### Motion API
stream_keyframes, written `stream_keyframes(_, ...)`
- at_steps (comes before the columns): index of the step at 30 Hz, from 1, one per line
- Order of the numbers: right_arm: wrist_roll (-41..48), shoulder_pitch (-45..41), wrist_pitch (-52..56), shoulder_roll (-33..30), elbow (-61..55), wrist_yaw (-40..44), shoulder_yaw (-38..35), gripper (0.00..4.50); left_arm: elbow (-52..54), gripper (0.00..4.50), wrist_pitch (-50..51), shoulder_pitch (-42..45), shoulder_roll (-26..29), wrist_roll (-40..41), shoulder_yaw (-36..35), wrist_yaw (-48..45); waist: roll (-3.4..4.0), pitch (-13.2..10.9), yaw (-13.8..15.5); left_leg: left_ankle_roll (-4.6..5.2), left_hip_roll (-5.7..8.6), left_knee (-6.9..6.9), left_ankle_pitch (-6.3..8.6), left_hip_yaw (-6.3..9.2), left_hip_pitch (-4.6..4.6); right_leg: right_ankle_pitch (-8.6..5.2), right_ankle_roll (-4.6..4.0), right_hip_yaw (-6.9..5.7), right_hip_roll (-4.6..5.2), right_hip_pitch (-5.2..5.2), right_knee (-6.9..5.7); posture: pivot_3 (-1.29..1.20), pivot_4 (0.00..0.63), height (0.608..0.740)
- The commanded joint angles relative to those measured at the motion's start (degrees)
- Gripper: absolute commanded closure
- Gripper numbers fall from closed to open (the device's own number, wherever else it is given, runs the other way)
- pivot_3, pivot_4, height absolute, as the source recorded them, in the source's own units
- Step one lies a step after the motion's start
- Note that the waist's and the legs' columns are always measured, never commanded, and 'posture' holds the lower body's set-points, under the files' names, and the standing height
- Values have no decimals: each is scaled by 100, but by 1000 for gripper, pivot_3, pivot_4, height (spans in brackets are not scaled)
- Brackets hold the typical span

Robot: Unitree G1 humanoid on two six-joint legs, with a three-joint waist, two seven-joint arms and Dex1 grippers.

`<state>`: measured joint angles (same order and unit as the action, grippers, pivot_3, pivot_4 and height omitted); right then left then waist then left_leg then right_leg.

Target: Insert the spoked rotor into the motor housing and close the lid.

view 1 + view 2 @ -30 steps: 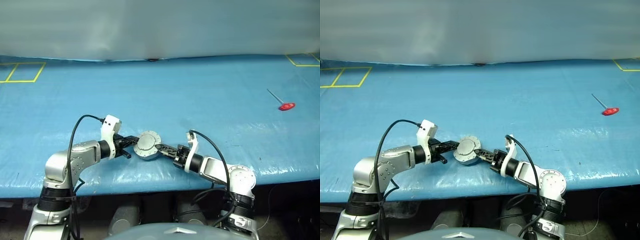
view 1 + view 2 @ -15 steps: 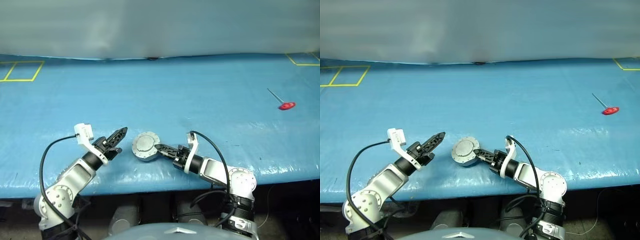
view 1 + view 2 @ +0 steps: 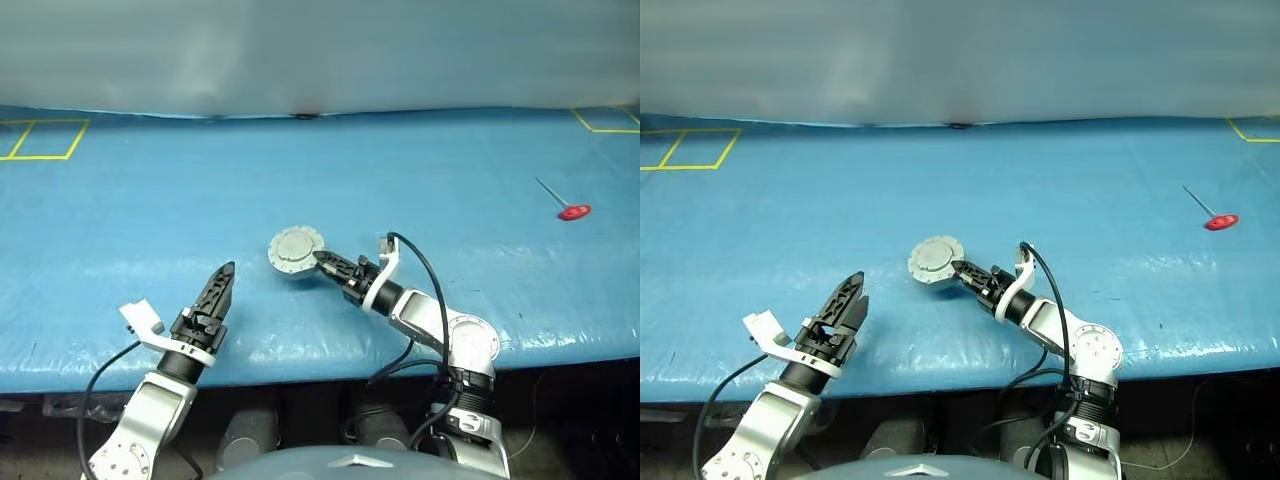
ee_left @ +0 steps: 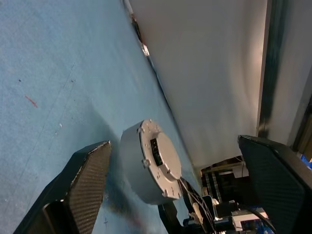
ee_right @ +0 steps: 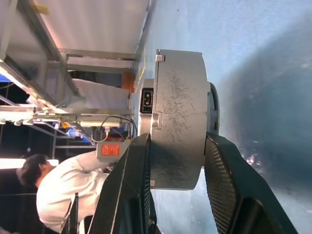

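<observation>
So there's this big blue table (image 3: 420,170), and near its front edge the right gripper (image 3: 322,262) is pinching the closed-up motor housing (image 3: 296,249) by its rim, one finger on each flat face, holding it up just off the surface with the flat silver lid side facing up. The left gripper (image 3: 222,277) is off to the left of it, jaws spread wide and holding nothing, well clear of the housing. Way over on the far right lies a little red-handled tool (image 3: 570,209).
</observation>
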<state>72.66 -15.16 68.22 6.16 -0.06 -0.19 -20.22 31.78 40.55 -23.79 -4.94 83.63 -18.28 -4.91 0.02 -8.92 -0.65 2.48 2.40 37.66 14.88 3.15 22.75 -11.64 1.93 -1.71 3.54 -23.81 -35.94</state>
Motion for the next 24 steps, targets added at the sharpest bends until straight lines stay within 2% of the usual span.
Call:
stream_keyframes(1,424,-251,-140,131,-120,149,80,3297,24,0,-326,13,-276,331,301,-22,0,0,-2,1,0,0,1,-1,1,0,0,0,-1,-1,1,0,150,740)
stream_keyframes(11,757,-312,-77,194,-323,53,450,3297,-476,0,-505,42,132,728,651,-388,4,-3,-27,6,0,0,3,-11,2,-1,1,3,-13,-4,1,0,150,740)
stream_keyframes(24,1663,181,176,41,-728,-525,1279,3297,-1009,0,-525,179,155,704,752,-997,3,-4,-52,9,1,0,5,-12,1,-1,2,3,-13,-3,2,0,150,740)
